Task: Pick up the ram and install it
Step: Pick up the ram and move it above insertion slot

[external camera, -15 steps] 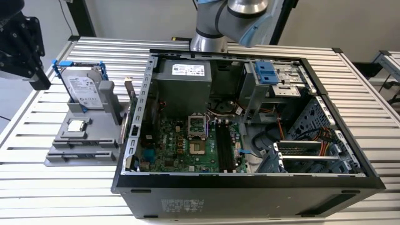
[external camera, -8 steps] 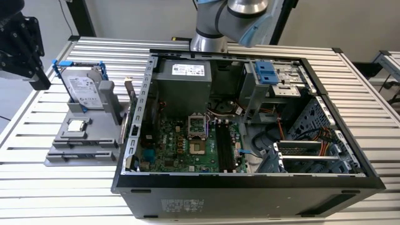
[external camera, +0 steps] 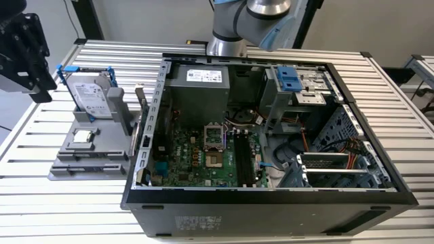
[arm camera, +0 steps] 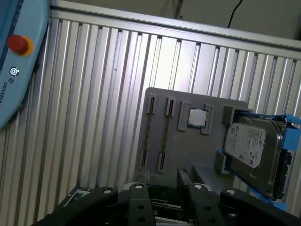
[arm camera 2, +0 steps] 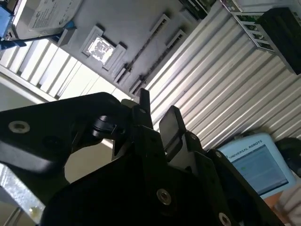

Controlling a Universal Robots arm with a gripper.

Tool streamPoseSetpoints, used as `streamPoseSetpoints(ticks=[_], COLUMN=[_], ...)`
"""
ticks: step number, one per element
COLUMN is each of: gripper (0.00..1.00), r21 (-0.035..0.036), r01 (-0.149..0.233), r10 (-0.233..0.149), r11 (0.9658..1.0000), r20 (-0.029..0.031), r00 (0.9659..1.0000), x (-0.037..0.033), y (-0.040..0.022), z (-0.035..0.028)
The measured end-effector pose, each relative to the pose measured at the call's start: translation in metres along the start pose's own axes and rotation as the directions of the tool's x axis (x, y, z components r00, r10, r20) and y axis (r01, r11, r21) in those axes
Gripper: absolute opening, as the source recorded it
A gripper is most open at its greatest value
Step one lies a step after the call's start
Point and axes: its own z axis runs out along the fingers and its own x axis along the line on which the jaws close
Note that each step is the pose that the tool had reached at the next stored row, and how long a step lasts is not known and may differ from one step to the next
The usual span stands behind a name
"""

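Black fingers of the claw (arm camera 2: 157,115) stand spread in the second wrist view, with bright bench showing between them and nothing pinched. Beyond them a grey tray (arm camera 2: 134,21) sits on the ribbed aluminium bench (arm camera 2: 221,84), with a small processor chip (arm camera 2: 99,48) seated in it beside two long slots.

The first wrist view looks down on the same tray, a silver hard drive (arm camera: 251,141) in its blue bracket at one end and the slots at the other. A thin dark strip on edge in the slot nearer the chip looks to be the ram (arm camera: 166,134), though its neighbour reads much the same and I cannot tell which it is. Its long axis appears to run square to the line between the two fingers.

Seen in the exterior view, the claw hangs in the upper left of the frame, raised well clear of the tray at lower left. The slots lie below it and nearer the camera, running left to right. An open computer case (external camera: 271,197) stands at centre, its motherboard (external camera: 196,160) exposed.
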Motion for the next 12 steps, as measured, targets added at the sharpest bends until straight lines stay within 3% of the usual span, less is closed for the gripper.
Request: streamPoseSetpoints(ticks=[5, 8, 11, 12], gripper=[1.0, 1.0, 1.0, 1.0], r21=[0.0, -0.0007, -0.0006, -0.0001], r01=[-0.09, -0.113, -0.123, -0.124], r10=[0.09, 0.113, 0.123, 0.124], r11=[0.996, 0.9936, 0.9924, 0.9922], r20=[-0.0006, -0.0002, 0.0088, 0.0186], r00=[0.996, 0.9936, 0.9923, 0.9921], x=[0.0001, 0.0, 0.0, 0.0], y=[0.0, 0.0001, 0.0002, 0.0002], z=[0.0037, 0.0078, 0.0095, 0.0097])
